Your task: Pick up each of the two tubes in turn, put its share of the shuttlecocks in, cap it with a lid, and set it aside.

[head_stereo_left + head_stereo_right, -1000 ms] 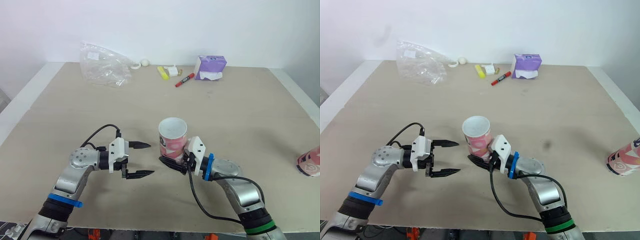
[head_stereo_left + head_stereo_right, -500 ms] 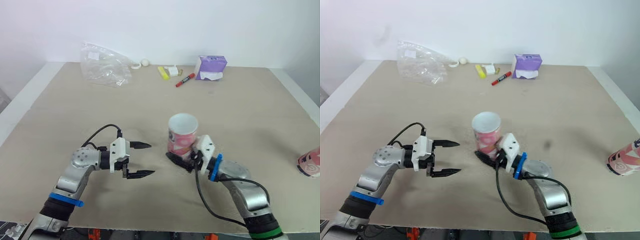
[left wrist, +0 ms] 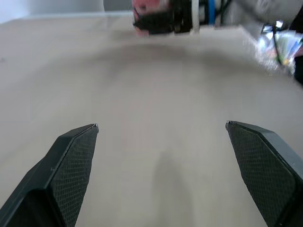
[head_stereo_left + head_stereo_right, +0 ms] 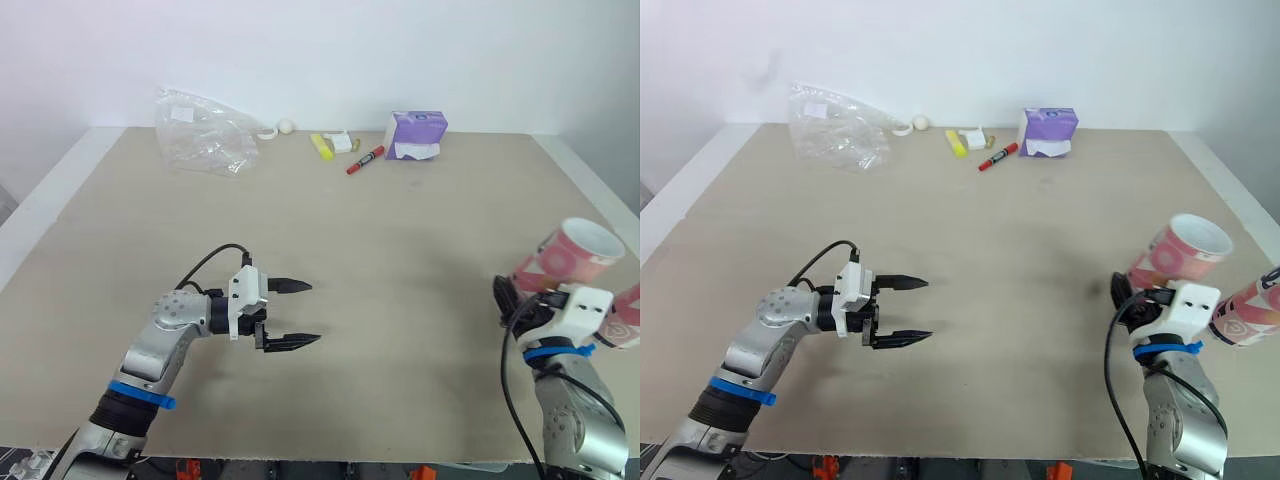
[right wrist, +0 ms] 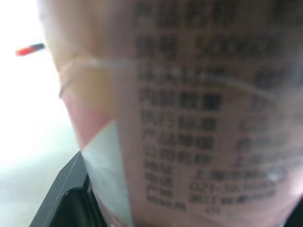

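Tube (image 4: 562, 262), pink, with its top closed by a white lid, is pinched near its base by the right hand (image 4: 515, 292). It is held about upright at the right edge of the tabletop (image 4: 400, 240), just beside the second tube (image 4: 628, 320) standing there. The left hand (image 4: 312, 312) hovers over the left-centre of the tabletop with fingers spread and empty. The step appears to be set-down. Lower the tube until the base seats flat, keep clear of the second tube, then release. A tilted release would likely tip it.
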You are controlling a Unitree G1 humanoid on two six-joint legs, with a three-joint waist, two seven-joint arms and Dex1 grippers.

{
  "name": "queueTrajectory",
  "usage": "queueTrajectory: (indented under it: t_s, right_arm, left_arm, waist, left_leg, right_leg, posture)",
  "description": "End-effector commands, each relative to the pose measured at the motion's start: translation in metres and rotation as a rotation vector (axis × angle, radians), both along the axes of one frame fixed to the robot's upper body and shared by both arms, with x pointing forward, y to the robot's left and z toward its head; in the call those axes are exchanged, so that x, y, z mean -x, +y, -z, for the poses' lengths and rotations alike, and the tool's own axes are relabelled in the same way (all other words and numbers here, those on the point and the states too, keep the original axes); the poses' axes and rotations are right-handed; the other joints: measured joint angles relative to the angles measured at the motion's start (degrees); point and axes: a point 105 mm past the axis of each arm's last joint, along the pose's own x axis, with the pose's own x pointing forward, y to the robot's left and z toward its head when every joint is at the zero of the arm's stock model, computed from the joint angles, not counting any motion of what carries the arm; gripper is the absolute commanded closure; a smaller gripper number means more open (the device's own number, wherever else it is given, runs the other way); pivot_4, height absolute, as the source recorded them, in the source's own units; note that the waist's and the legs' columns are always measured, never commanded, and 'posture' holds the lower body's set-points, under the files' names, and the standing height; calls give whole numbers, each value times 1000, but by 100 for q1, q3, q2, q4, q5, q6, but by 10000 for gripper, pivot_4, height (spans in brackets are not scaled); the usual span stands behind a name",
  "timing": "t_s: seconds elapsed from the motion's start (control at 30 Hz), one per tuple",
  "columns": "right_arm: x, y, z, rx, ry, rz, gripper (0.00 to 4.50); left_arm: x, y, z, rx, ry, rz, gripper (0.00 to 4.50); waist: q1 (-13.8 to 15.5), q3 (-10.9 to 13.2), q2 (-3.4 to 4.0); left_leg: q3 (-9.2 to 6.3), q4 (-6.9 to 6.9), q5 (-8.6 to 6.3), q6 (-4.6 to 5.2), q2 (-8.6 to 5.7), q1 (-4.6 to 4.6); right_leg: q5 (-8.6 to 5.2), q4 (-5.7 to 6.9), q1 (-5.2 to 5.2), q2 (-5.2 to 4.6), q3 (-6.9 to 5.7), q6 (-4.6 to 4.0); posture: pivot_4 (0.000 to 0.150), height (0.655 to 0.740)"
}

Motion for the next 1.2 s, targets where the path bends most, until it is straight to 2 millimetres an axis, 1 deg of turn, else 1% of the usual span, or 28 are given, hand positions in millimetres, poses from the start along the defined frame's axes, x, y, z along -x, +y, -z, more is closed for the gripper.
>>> queueTrajectory:
  t_s: [0.03,0.13,0.17,0.4,0.43,0.53,0.6,0.77,0.87,0.97,1.03,1.2]
  right_arm:
    - [-3,-10,-12,17,-47,32,12633]
    - [-7,-16,-8,8,-36,47,12633]
    - [-8,-18,-7,8,-31,50,12633]
    - [-12,-26,0,14,-8,70,12633]
    - [-12,-27,1,6,-4,73,7856]
    - [-11,-26,1,7,-2,63,1099]
    - [-9,-24,1,12,0,54,1099]
    - [3,-20,-1,49,9,30,1099]
    - [12,-19,-6,54,4,30,1099]
    - [24,-16,-11,72,7,22,1099]
    - [33,-14,-14,80,14,8,1099]
    - [50,-9,-19,99,40,-19,1099]
  left_arm:
    - [2,-2,-11,24,-30,8,0]
    - [3,-2,-12,26,-27,9,0]
    - [3,-2,-12,28,-27,9,0]
    - [2,-4,-14,47,-26,-6,0]
    - [3,-5,-13,46,-26,-5,0]
    - [4,-5,-11,44,-23,-3,0]
    - [5,-5,-10,41,-22,-3,0]
    - [7,-5,-6,26,-21,2,0]
    - [9,-5,-4,21,-18,8,0]
    - [9,-5,-2,15,-14,13,0]
    - [9,-5,-1,10,-12,19,0]
    - [8,-6,0,5,-11,30,0]
  waist:
    - [-2,6,10]
    - [-2,7,11]
    - [-2,7,11]
    - [-4,7,10]
    - [-4,7,10]
    - [-3,7,10]
    - [-2,8,10]
    - [3,8,11]
    - [1,8,11]
    - [3,9,13]
    - [3,9,13]
    - [4,10,14]
  left_leg:
    - [10,0,0,0,1,9]
    - [18,0,1,3,1,19]
    - [23,0,2,4,1,23]
    - [46,0,3,6,-2,37]
    - [48,0,3,7,-2,37]
    - [49,0,2,8,-2,37]
    - [49,0,0,11,-2,37]
    - [49,-2,-6,20,-1,36]
    - [51,-3,-7,22,-1,35]
    - [51,-4,-7,22,-1,35]
    - [50,-5,-7,22,0,35]
    - [50,-6,-8,22,0,35]
  right_leg:
    - [-2,10,0,2,10,-2]
    - [-7,21,3,4,20,2]
    - [-16,24,3,4,25,17]
    - [-16,37,3,7,67,22]
    - [-16,36,3,10,75,22]
    - [-15,36,3,14,81,21]
    - [-16,38,1,14,83,19]
    - [-20,38,0,15,82,13]
    - [-21,38,-1,14,85,12]
    - [-23,38,-3,13,85,14]
    - [-41,38,-3,14,83,40]
    - [-43,38,-3,12,84,42]
  posture:
    - [1500,7400]
    - [1500,7400]
    - [1500,7400]
    - [1500,7400]
    - [1500,7400]
    - [1500,7400]
    - [1500,7400]
    - [1500,7400]
    - [1500,7400]
    - [1500,7400]
    - [1500,7400]
    - [1500,7400]
